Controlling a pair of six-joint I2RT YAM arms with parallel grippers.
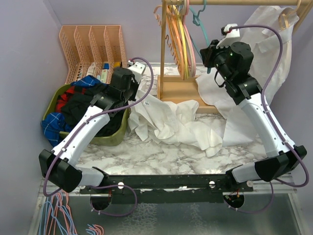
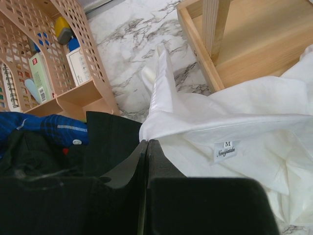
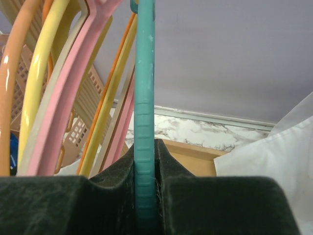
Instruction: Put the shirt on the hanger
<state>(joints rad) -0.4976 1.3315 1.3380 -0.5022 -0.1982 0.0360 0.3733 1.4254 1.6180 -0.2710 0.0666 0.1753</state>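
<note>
Shirt white, crumpled, left hand pressed together, right hand pinching teal hanger

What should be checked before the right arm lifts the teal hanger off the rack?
1. Right gripper shut on the hanger: ok.
2. Hanger free to lift off the rail: cannot tell, the frame cuts off its top.
3. Pink hanger apart from the teal one: cannot tell, it hangs close beside.
4. Left gripper pinching the shirt: cannot tell; jaws shut at the fabric's edge.
5. Collar label exposed: ok, facing up.
</note>
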